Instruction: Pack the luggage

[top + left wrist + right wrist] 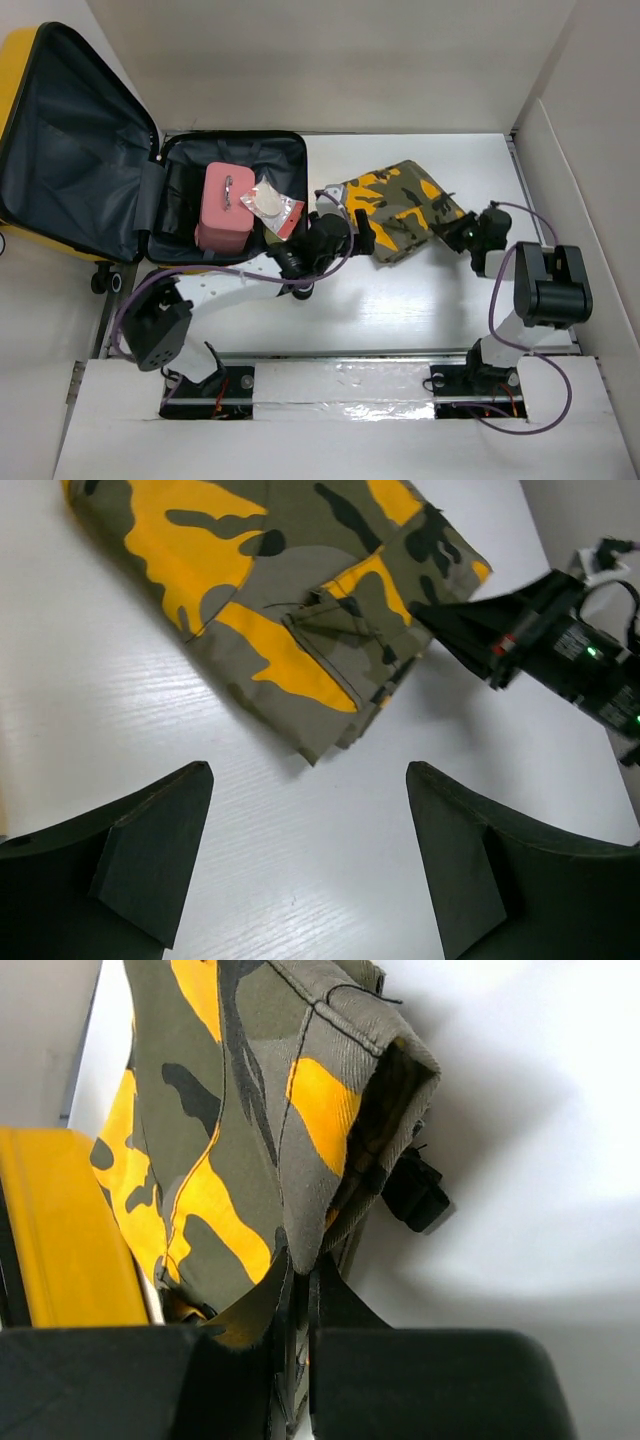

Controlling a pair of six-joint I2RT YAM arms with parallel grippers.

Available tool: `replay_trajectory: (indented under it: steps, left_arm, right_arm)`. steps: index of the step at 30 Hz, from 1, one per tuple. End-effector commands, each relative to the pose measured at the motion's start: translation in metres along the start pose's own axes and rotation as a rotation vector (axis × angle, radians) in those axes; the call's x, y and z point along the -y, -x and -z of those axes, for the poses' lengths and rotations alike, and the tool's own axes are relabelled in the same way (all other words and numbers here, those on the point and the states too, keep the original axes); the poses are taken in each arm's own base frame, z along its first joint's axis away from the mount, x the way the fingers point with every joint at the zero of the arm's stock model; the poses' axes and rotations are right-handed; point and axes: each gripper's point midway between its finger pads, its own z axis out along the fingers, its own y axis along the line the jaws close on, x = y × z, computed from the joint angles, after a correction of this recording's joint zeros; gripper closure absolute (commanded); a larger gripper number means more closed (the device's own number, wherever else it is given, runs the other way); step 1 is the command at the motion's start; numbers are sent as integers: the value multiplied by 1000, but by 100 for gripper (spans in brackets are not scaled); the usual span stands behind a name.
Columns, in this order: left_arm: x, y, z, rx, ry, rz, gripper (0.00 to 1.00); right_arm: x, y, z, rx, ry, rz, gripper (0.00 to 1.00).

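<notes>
Our right gripper [300, 1305] has its fingers pinched down on a fold at the edge of the camouflage pouch [230, 1110], with cloth bunched between them. In the overhead view this hold sits at about 3 o'clock on the pouch. Our left gripper [310, 780] is spread wide with nothing between its fingers. It hovers over the bare worktop [120, 710] just short of the pouch's near corner, at roughly 8 o'clock on the pouch.

The luggage [70, 140] lies open at 9 to 10 o'clock from the pouch, its lid thrown back to the far left. A pink case [226, 205] sits in the base half, and a clear packet [275, 208] lies at the case's 3 o'clock.

We judge the step in hand to be getting a second hold so the pouch can travel as one piece. To do it well:

- We bring the left gripper down and toward 3 to 4 o'clock until the pouch's corner lies well between the fingers, and only then close. A shallow bite on the hem would likely slip.
- We lift with both arms together, because soft cloth will sag and drag.
- We carry toward 9 o'clock, high enough to clear the luggage rim.
- We set it down on top of the pink case and packet or beside them, whichever space allows.
</notes>
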Motion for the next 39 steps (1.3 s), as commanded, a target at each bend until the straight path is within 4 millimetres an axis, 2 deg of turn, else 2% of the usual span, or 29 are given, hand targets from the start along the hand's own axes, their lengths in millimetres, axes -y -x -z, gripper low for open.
replay_trajectory:
  steps: [1,2,3,4,5,6,7,8,9,10,11,13,14,15,16,17,19,20,21,25,28,29,30,32,33,36,37,38,39]
  left_arm:
    - [14,2,-16,-19,-13,57,24]
    - [18,2,-21,-23,-13,67,24]
    - [13,-11,-31,-52,8,63,24]
    - [12,-16,-35,-65,20,62,23]
    - [11,-14,-40,-63,27,80,23]
    - [4,-22,-49,-84,49,84,23]
    - [0,-25,-54,-95,57,95,23]
    - [-3,-22,-60,-93,66,119,22]
    - [-10,-29,-67,-114,82,121,22]
    - [-14,-32,-72,-127,97,123,20]
    - [-8,-28,-77,-126,92,128,20]
    - [-25,-36,-92,-159,152,126,19]
    - [-20,-30,-97,-150,151,128,19]
    - [-27,-39,-105,-161,181,117,19]
    - [-35,-41,-110,-170,207,114,19]
    - [-34,-34,-117,-158,209,121,19]
    - [-43,-53,-129,-205,244,100,19]
    - [-35,-47,-135,-202,233,102,19]
    - [-43,-60,-142,-228,258,89,19]
    - [-53,-79,-154,-275,309,70,21]
    - [-51,-90,-164,-303,298,83,25]
    - [-45,-88,-169,-298,286,96,28]
    - [-47,-96,-173,-317,289,99,31]
    - [-42,-99,-180,-318,261,109,51]
    - [-36,-100,-183,-320,231,115,69]
    - [-33,-85,-188,-278,169,144,96]
    - [-30,-72,-193,-241,134,151,100]
    - [-30,-73,-191,-237,121,145,100]
    - [-24,-57,-189,-209,81,153,100]
  right_arm:
    - [0,4,30,76,86,20,100]
    - [-5,-1,37,74,122,31,92]
    - [10,-9,45,61,99,30,83]
    - [5,-6,54,75,117,51,71]
    - [7,-8,60,68,120,56,40]
    - [11,-10,66,69,114,75,29]
    - [2,2,77,108,132,104,22]
    - [8,0,82,96,99,103,14]
    - [6,3,87,105,86,128,11]
    - [4,12,94,133,69,174,10]
    - [-1,21,107,179,38,196,8]
    - [-9,33,122,238,16,261,8]
    - [-9,38,130,259,-19,271,8]
    - [-23,45,144,308,6,310,8]
    - [-27,48,150,326,7,337,8]
    - [-30,47,156,331,13,347,8]
    - [-47,48,169,363,71,383,9]
    - [-51,45,172,360,90,388,9]
    - [-57,43,174,360,107,397,10]
    - [-74,44,188,378,158,439,10]
    - [-88,39,192,353,206,464,11]
    - [-92,37,194,344,224,471,11]
    - [-94,37,195,343,231,477,12]
    - [-104,37,200,342,252,501,13]
    - [-108,36,203,338,264,522,15]
    - [-118,29,208,314,304,562,17]
    - [-120,26,209,307,314,572,17]
    - [-119,24,210,303,316,574,17]
    - [-122,21,211,300,328,583,17]
